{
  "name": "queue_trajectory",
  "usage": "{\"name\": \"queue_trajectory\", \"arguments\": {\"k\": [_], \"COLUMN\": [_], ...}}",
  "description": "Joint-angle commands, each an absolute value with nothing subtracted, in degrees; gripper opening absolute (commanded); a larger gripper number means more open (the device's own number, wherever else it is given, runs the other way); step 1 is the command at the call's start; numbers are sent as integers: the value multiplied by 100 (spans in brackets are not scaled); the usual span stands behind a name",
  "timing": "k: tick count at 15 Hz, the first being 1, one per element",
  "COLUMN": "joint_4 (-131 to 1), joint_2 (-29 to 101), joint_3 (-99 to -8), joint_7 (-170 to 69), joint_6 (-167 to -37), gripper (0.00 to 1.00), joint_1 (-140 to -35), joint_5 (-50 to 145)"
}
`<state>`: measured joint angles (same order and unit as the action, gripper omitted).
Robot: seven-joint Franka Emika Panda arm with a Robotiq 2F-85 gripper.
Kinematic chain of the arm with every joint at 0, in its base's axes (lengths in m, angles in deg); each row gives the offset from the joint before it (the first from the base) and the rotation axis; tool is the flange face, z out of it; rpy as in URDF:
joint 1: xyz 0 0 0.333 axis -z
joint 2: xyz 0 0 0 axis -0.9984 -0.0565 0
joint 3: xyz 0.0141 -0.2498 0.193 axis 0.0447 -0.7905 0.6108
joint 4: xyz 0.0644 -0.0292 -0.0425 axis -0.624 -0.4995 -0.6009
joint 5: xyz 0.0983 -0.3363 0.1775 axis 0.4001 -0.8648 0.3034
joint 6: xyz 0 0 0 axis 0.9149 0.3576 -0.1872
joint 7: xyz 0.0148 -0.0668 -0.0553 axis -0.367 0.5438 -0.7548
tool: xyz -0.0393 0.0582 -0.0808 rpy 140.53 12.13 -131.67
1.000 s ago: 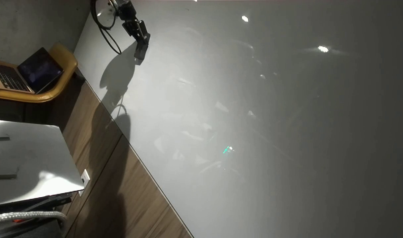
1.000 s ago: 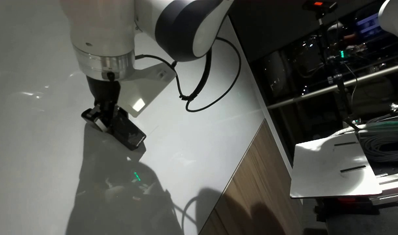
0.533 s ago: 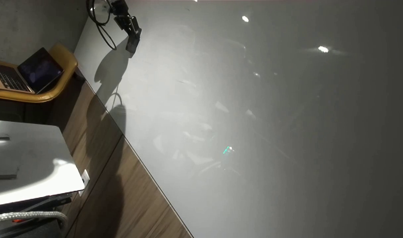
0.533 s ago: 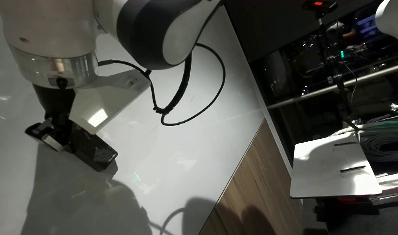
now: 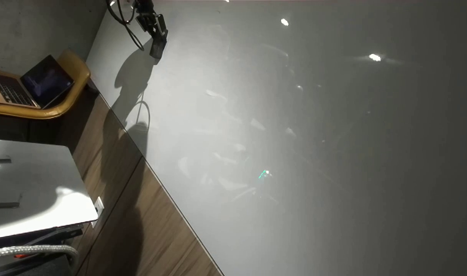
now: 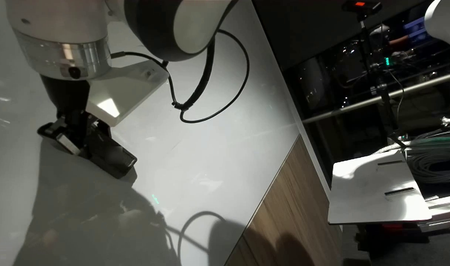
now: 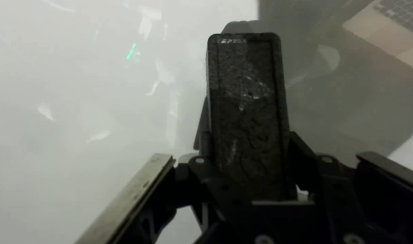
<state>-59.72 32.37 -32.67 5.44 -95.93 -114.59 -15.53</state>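
Note:
A dark, rectangular block point(image 7: 247, 84) with a worn, scratched face sits between the fingers of my gripper point(image 7: 249, 149), which is shut on it. The block's free end sticks out well past the fingertips. In both exterior views the block point(image 5: 159, 46) point(image 6: 112, 157) is tilted close over a glossy white surface point(image 5: 294, 153), with its shadow right beside it. Whether it touches that surface I cannot tell. The block's near end is hidden among the dark finger links.
Wood panelling point(image 5: 172, 218) borders the white surface along a slanting edge. A laptop point(image 5: 45, 82) rests on a yellow chair point(image 5: 74, 67). A pale metal panel point(image 6: 372, 195) stands near coiled cables point(image 6: 437, 166). From the arm hangs a loose black cable loop point(image 6: 243, 77).
Over the last second the gripper, still gripping the block, has shifted left in both exterior views, then crept slightly back to the right and upward.

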Motion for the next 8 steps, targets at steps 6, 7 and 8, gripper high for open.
{"name": "queue_trajectory", "arguments": {"k": [6, 7, 8], "joint_4": [-7901, -8205, -8612], "joint_2": [4897, 5139, 5480], "joint_3": [-3661, -3675, -3653], "joint_7": [578, 539, 392], "joint_6": [-9916, -9979, -10147], "gripper": [29, 29, 29], "joint_1": [-10593, -10462, -10316], "joint_5": [-1569, -1427, -843]}}
